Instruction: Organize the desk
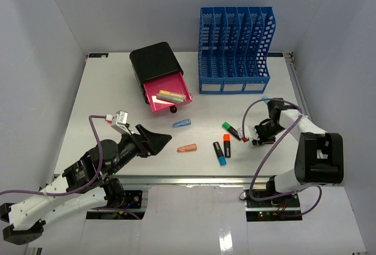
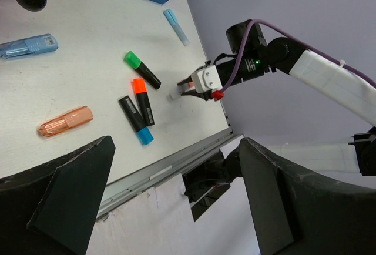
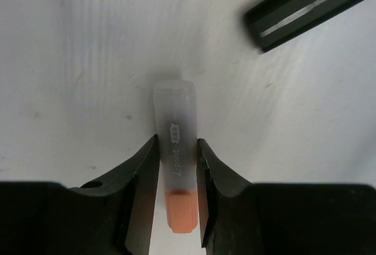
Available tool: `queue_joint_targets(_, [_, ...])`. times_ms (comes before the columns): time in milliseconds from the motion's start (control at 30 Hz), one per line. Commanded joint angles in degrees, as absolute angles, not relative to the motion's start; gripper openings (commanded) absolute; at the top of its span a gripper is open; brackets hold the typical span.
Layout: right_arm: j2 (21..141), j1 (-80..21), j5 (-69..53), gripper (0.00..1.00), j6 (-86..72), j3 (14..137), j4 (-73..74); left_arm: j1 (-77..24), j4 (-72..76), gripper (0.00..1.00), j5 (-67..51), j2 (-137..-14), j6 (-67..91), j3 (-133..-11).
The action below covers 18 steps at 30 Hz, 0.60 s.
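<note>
On the white desk (image 1: 106,90) my right gripper (image 1: 258,140) is low at the right side, near the front edge. In the right wrist view its jaws (image 3: 176,143) press both sides of a pale grey marker with an orange end (image 3: 174,114), which lies on the desk. The left wrist view shows that gripper (image 2: 183,86) over the marker's tip (image 2: 174,96). My left gripper (image 1: 155,140) hangs open and empty above the front left, its fingers (image 2: 88,173) far apart.
Black highlighters with green (image 1: 231,130), orange (image 1: 227,145) and blue (image 1: 219,153) caps lie mid-desk, with an orange marker (image 1: 187,147), a blue one (image 1: 181,123) and a light blue one (image 1: 265,98). A black box (image 1: 155,61) has its pink drawer (image 1: 169,93) open. A blue file rack (image 1: 235,49) stands behind.
</note>
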<state>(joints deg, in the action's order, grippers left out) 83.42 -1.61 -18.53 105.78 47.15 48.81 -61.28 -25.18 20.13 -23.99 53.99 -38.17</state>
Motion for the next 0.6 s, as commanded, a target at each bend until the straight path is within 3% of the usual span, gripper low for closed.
queue_joint_targets(0, [80.3, -13.26, -23.98, 0.08, 81.09, 57.15, 42.85, -61.17, -24.87, 0.98, 20.69, -23.53, 53.06, -41.02])
queue_joint_targets(200, [85.64, -32.17, -18.22, 0.08, 48.72, 75.98, 37.44, -61.25, -24.88, 0.98, 21.36, -22.6, 52.54, -42.32])
queue_joint_targets(567, [110.51, -43.64, -13.72, 0.08, 27.17, 116.6, 39.2, -61.17, -25.22, 0.98, 21.96, -19.97, 52.98, -42.29])
